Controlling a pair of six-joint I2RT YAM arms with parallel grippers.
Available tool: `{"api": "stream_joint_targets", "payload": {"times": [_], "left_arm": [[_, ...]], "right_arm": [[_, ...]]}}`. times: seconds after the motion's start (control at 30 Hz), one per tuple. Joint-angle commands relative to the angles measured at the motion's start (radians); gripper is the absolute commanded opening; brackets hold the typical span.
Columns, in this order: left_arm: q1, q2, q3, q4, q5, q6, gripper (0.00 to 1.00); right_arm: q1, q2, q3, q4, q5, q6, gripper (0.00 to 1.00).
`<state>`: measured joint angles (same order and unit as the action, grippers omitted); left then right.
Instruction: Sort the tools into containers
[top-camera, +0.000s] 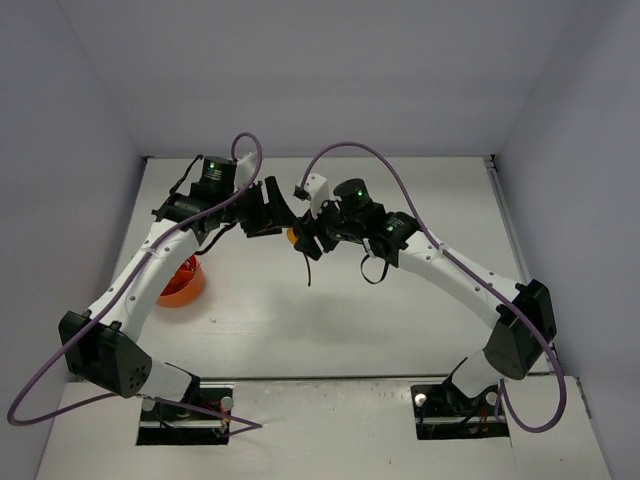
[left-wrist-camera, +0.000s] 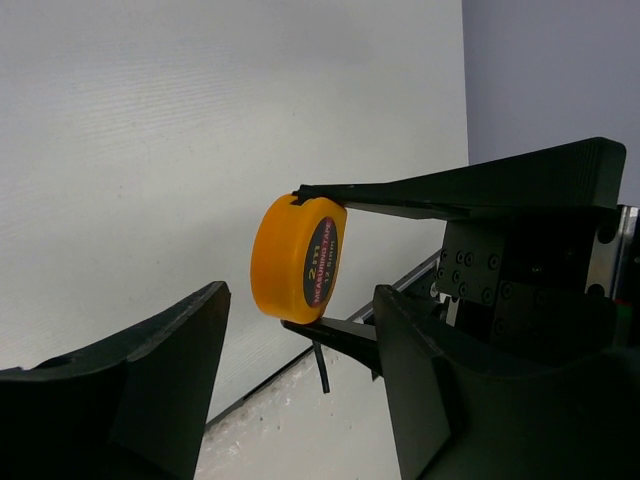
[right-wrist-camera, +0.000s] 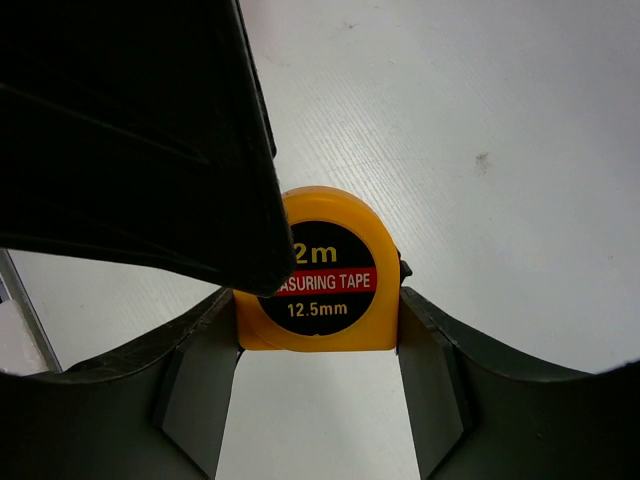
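The right end effector (right-wrist-camera: 318, 322) is clamped on the yellow tape measure (right-wrist-camera: 335, 285) above the table (top-camera: 330, 320). The left end effector (left-wrist-camera: 300, 300) gapes open just before it, touching nothing. This looks like a hand-over: the left must close on the case before the right lets go, then carry it to the orange tub (top-camera: 180, 288).

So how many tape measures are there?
1. The yellow tape measure is pinched between the right arm's fingers, near the middle of the scene. More might hide inside the half-covered orange tub.
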<state>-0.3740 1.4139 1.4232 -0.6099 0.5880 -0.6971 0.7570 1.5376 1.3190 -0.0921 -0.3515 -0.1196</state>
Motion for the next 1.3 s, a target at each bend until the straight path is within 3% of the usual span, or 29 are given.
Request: {"api": "stream_joint_targets", "payload": {"times": [0.0, 0.23, 0.47, 0.6, 0.7, 0.77, 0.93, 1.07, 1.27], "left_arm": [[-0.007, -0.003, -0.008, 0.095, 0.057, -0.041, 0.54], [-0.007, 0.0, -0.027, 0.136, 0.099, -0.065, 0.46], [-0.008, -0.009, -0.036, 0.172, 0.122, -0.082, 0.23], [-0.006, -0.016, -0.038, 0.185, 0.121, -0.073, 0.05], [-0.005, -0.021, -0.04, 0.184, 0.112, -0.06, 0.0], [-0.002, -0.028, -0.04, 0.178, 0.104, -0.043, 0.0], [0.064, -0.062, -0.02, 0.085, 0.043, 0.07, 0.0], [0.167, -0.101, 0.019, -0.036, -0.05, 0.205, 0.0], [0.304, -0.162, 0.103, -0.217, -0.266, 0.47, 0.0]], "right_arm": [[0.008, -0.073, 0.052, 0.083, -0.035, 0.019, 0.3], [0.008, -0.091, 0.049, 0.127, -0.041, 0.029, 0.3], [0.008, -0.09, 0.04, 0.14, -0.044, 0.035, 0.3], [0.008, -0.088, 0.037, 0.144, -0.044, 0.038, 0.35], [0.008, -0.086, 0.037, 0.146, -0.044, 0.038, 0.47], [0.007, -0.085, 0.039, 0.146, -0.04, 0.04, 0.62], [0.006, -0.09, 0.041, 0.144, -0.023, 0.043, 0.83], [0.0, -0.104, 0.026, 0.143, 0.001, 0.052, 0.89], [-0.018, -0.135, -0.023, 0.143, 0.028, 0.065, 0.9]]}}
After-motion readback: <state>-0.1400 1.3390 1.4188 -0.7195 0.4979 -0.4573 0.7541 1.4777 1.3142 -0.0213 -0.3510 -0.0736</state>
